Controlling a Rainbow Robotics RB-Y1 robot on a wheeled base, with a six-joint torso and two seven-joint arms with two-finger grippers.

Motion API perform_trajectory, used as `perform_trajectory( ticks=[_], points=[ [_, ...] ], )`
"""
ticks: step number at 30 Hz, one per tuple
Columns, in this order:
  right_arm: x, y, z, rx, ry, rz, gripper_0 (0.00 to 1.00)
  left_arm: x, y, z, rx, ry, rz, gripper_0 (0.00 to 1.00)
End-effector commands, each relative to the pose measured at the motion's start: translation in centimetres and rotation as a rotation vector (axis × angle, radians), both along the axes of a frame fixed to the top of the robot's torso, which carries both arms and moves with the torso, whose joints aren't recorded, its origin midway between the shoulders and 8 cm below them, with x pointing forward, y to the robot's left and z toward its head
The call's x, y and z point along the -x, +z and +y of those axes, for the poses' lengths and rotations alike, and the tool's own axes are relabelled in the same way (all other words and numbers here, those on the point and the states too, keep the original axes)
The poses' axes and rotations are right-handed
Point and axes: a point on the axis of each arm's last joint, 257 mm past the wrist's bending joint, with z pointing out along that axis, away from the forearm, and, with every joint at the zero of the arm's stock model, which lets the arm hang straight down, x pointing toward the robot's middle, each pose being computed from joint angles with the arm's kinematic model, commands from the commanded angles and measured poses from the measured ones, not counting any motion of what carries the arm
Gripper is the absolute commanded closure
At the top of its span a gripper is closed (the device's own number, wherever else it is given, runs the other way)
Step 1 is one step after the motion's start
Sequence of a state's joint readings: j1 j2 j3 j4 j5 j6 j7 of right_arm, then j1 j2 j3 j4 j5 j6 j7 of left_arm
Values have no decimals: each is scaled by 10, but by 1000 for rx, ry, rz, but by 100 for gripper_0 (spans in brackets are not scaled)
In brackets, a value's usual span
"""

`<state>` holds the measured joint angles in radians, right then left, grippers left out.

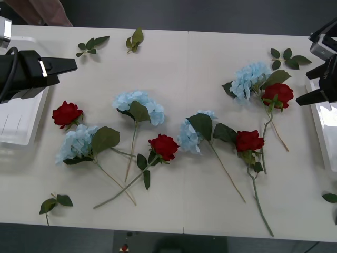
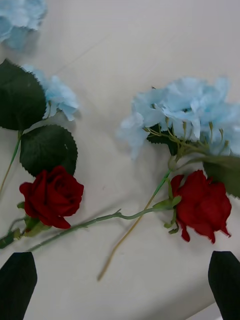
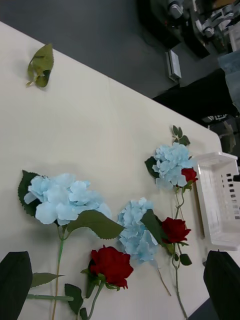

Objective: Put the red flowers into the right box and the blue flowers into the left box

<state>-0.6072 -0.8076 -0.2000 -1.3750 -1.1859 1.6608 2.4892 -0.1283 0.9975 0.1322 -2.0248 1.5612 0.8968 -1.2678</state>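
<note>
Red flowers point(image 1: 164, 146): all four loose on the surface point(image 1: 174, 63), none boxed yet. Same for the blue flowers point(image 1: 138, 103), mixed in among them from left to right. Left box point(image 1: 18, 124) at the left edge, under the left arm point(image 1: 31, 74); right box point(image 1: 324, 132) at the right edge, beside the right arm point(image 1: 321, 89).

Left jaws: wide open, holding nothing, hovering above the left box. Right jaws: wide open too, empty, hanging over the far right pair of blooms.

Main risk, as a judgement: carrying the wrong colour along. Far right rose point(image 1: 278, 94) touches the hydrangea next to it point(image 1: 250, 78), with leaves and stems overlapping, so closing on that rose may well snag the blue cluster and drag it toward the right box. Similar trouble at the middle rose, whose stem crosses the stems of two blue flowers near the front edge.

Second risk: thin stems lying flat against the surface, hard to pinch without scraping or missing. Gripping a bloom instead could crush it or let it slip out mid-carry.

Third: loose leaf sprigs point(image 1: 90, 45) scattered around the edges, easy to sweep off or catch by mistake.

Also possible: long stems hanging over a box rim and tipping back out.
</note>
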Motion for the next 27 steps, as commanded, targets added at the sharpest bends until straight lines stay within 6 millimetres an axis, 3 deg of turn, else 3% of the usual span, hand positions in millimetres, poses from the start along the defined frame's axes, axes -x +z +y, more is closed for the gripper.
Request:
perform_trajectory(
  ticks=[1, 13, 20, 27],
  points=[
    [-10, 13, 0, -23, -191, 48, 0, -3, 7, 14, 58, 90, 101, 0],
    [-31, -33, 3, -75, -679, 178, 0, -11, -29, 62, 86, 316, 292, 0],
    [-27, -57, 8, -147, -902, 274, 0, -16, -52, 74, 134, 348, 382, 0],
    [-24, -77, 14, -194, -1045, 338, 0, -29, -81, 78, 39, 365, 397, 0]
  ],
)
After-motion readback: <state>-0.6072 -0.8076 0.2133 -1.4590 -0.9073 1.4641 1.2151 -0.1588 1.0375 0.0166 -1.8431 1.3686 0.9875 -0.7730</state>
